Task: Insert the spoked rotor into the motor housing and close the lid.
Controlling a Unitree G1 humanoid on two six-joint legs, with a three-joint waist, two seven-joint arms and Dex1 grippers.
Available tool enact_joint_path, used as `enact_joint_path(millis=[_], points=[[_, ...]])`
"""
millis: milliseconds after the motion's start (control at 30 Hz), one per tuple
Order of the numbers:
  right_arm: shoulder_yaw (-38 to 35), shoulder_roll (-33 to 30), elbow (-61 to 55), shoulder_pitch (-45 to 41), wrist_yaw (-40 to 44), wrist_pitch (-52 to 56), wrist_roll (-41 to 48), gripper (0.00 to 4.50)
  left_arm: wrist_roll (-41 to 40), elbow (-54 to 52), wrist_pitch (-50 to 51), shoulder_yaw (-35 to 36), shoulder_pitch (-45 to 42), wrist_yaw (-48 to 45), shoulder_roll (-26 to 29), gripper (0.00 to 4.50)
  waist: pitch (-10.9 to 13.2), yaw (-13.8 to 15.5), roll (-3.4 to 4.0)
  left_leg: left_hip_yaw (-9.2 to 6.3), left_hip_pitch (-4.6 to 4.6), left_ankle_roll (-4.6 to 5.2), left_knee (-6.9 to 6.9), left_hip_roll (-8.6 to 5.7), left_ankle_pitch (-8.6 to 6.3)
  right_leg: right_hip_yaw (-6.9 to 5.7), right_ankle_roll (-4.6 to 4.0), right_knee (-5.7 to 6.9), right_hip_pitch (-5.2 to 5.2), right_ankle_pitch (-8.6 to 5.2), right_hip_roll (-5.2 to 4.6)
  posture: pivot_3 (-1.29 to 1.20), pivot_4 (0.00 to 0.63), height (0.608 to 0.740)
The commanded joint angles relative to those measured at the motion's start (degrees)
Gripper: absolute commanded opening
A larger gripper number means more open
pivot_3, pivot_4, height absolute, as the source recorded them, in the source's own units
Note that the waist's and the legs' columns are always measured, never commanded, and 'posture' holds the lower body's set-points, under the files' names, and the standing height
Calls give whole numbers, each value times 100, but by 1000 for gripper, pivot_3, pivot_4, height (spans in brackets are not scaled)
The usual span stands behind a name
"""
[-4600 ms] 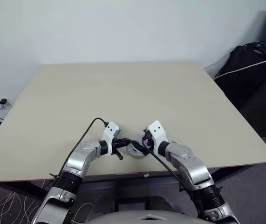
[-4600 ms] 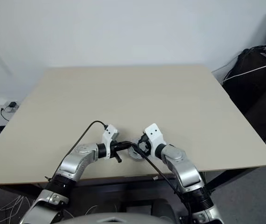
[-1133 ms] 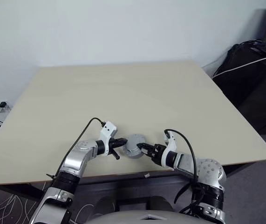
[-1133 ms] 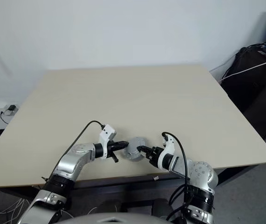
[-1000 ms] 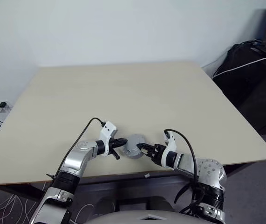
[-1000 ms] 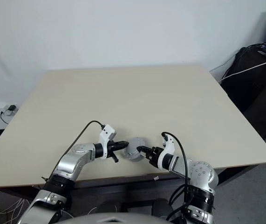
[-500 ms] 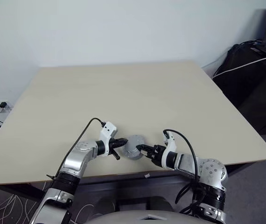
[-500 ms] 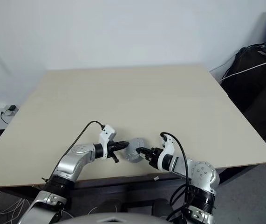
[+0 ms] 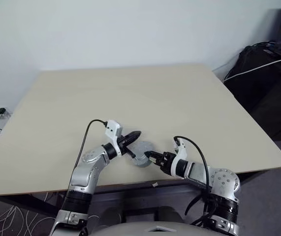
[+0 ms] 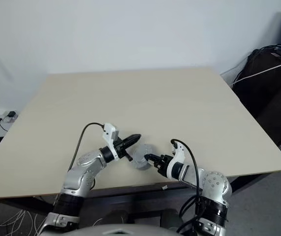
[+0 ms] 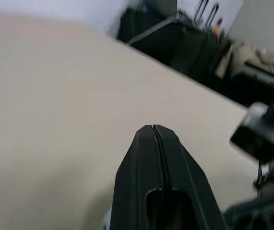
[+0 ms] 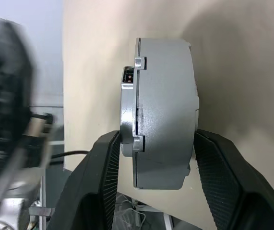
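Item: motor housing (image 12: 163, 110) with lid (image 12: 128, 115), lower centre of the head views, at the near edge of the table (image 9: 130, 93).

Progress: lid sits against the housing's open face, the two parts stacked as one grey drum; a thin seam remains along one side, so seating looks nearly complete but perhaps not flush. Rotor not visible, judged already inside. Remaining: press the lid fully home, then set the unit down and let go.

Right gripper (image 9: 150, 157): jaws about half spread, clamped across the stack, one finger on the lid face, the other on the housing's back.

Left gripper (image 9: 134, 134): fingers pressed fully together, empty, raised just above and to the left of the unit, not touching it.
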Motion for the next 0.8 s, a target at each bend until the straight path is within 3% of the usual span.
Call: enact_joint_path(millis=[33, 300, 533, 800], points=[[139, 521, -102, 8, -8, -84, 223, 2113, -277, -561, -130, 138, 166, 150, -83, 0, 0, 2, -1, 0, 0, 0, 0, 0, 0, 0, -1, 0, -1, -1, 2, 0, 0, 740], [-30, 617, -111, -13, -118, -420, 504, 2113, -927, -1302, -574, 572, 944, 1047, -1014, 0, 1, 3, -1, 1, 0, 2, 6, 1, -1, -1, 7, -18, 6, 4, 3, 0, 0, 740], [38, 659, -167, -241, -256, -954, 1102, 2113, -1897, -1440, 411, 659, 1770, 1269, -784, 0, 13, 0, -9, 3, -1, 7, 3, 2, -3, 0, 5, -21, 5, 0, 7, 0, 0, 740], [377, 662, -176, -357, -533, -1386, 1802, 2112, -3717, -1388, 1668, 1194, 2245, 1724, -971, 0, 24, -50, -7, 4, -1, 7, 4, 6, -3, -1, 8, -23, 4, -19, 7, 0, 0, 740]])
